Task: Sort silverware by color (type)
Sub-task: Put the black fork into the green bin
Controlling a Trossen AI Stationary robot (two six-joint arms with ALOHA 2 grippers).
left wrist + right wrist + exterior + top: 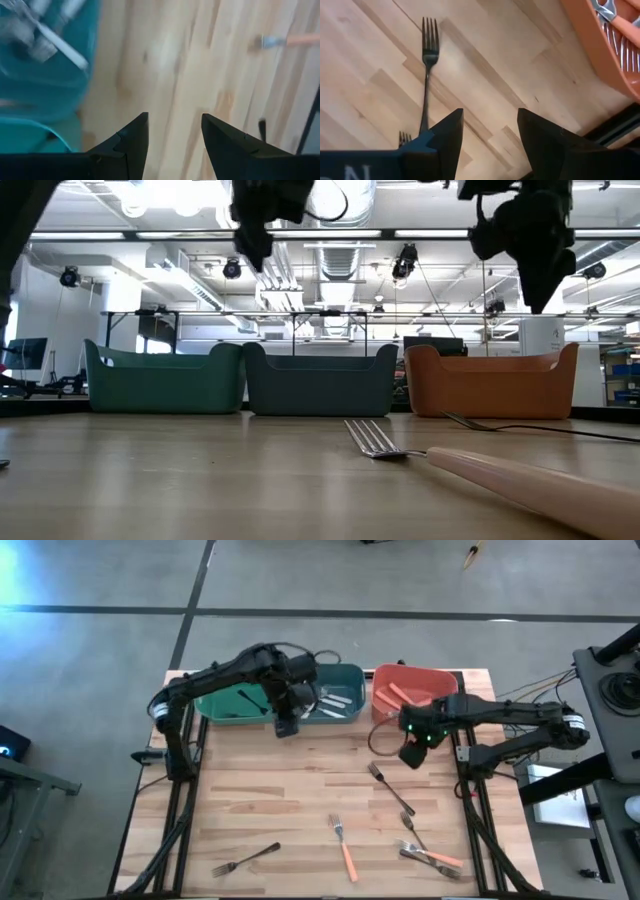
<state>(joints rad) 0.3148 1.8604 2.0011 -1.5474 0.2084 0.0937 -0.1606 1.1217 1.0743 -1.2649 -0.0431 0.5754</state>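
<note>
From above, the left gripper (285, 726) hangs at the near rim of the middle bin (335, 696) at the bench's (270, 800) far edge; the right gripper (411, 754) hovers beside the orange bin (412, 688). Loose silverware lies toward the near edge: a black fork (389, 787), an orange-handled fork (343, 845), another black fork (245, 859).

At table height, the orange-handled fork (480, 468) lies closest.

Left wrist: fingers (131, 142) apart, empty.

Right wrist: fingers (445, 137) apart above the black fork (427, 75).

The scene is evenly lit by bright ceiling strip lights (160, 200). Heavy motion blur is seen in the left wrist view, and the near orange-pink fork handle (545, 485) is rendered soft.
</note>
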